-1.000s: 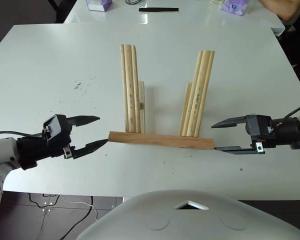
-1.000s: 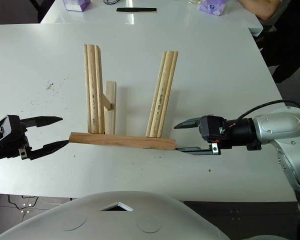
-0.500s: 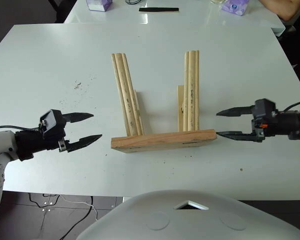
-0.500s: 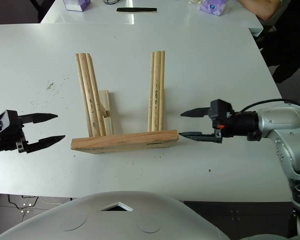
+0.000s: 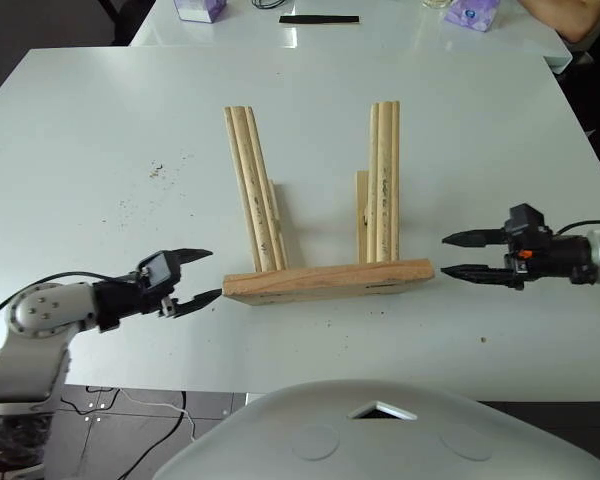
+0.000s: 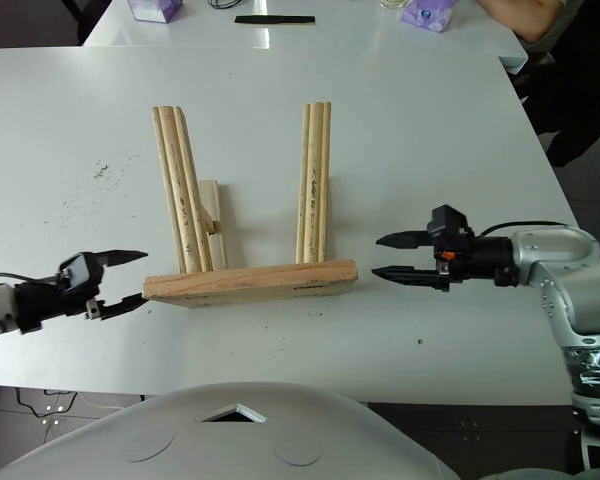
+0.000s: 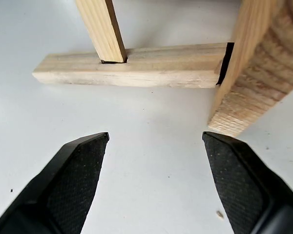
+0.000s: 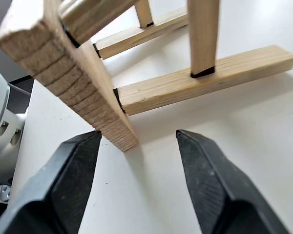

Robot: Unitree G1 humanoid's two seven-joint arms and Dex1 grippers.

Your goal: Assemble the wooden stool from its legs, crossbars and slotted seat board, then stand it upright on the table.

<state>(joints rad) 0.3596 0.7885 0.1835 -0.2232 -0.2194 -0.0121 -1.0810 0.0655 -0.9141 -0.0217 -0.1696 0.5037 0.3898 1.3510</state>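
The assembled wooden stool lies on its side on the white table (image 5: 100, 130). Its seat board (image 5: 328, 280) stands on edge facing me, and the two leg pairs (image 5: 254, 188) (image 5: 384, 180) stretch away over the table, each with its own crossbar (image 5: 362, 200). My left gripper (image 5: 202, 276) is open, its tips just left of the board's left end without touching. My right gripper (image 5: 457, 255) is open a short gap right of the board's right end. In the wrist views the board's end (image 7: 254, 92) (image 8: 78, 83) and the legs' ends (image 7: 132, 66) sit just ahead of the open jaws.
Small dark crumbs (image 5: 158, 170) dot the table to the left of the stool. At the far edge lie a black strip (image 5: 318, 19) and two purple packets (image 5: 198, 9) (image 5: 470, 12). A person's arm (image 5: 570, 15) rests at the far right corner.
The stool was already on its side a second ago and has since turned a little. Both grippers stayed open; the left arm has swung in toward the board's left end, the right has backed off slightly.
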